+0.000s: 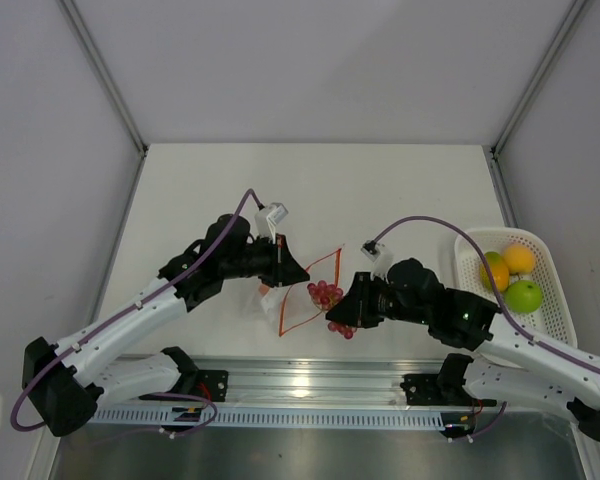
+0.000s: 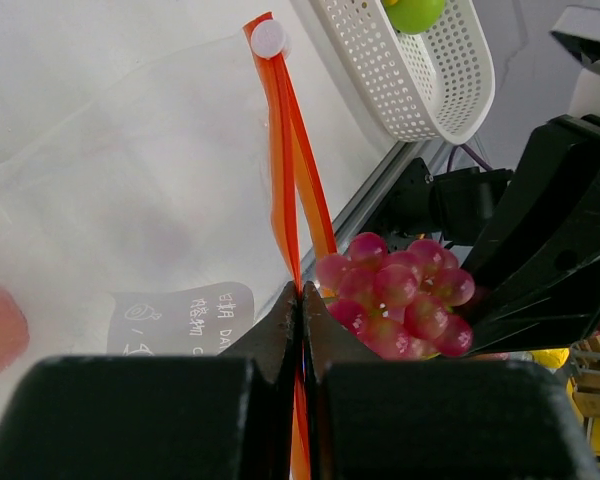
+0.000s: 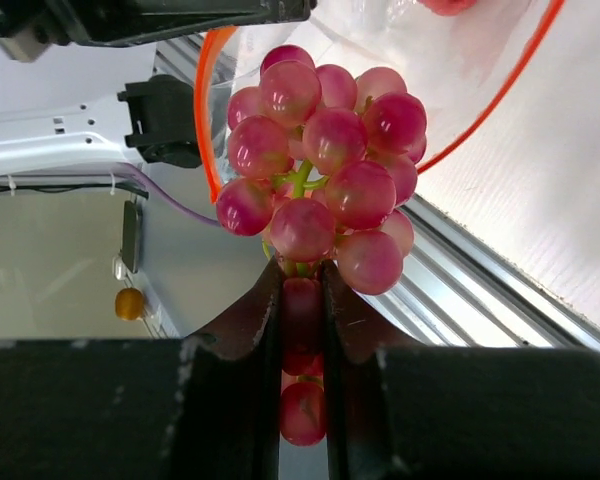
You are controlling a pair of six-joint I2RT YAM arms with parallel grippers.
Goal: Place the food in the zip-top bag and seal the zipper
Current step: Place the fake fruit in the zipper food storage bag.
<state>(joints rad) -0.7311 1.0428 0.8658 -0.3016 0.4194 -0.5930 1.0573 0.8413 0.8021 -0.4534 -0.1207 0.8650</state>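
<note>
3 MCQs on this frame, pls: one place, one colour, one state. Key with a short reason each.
1. The basket sits:
A. beside the right arm
B. beside the left arm
C. on the bag

2. The zipper is:
A. blue
B. orange-red
C. black

3. The right gripper is:
A. open, empty
B. shut on the basket
C. shut on the grape bunch

Key:
1 A, the top view shows it at the right arm's side.
2 B, the strip reads orange-red in the left wrist view.
3 C, its fingers clamp the bunch's lower grapes.
</note>
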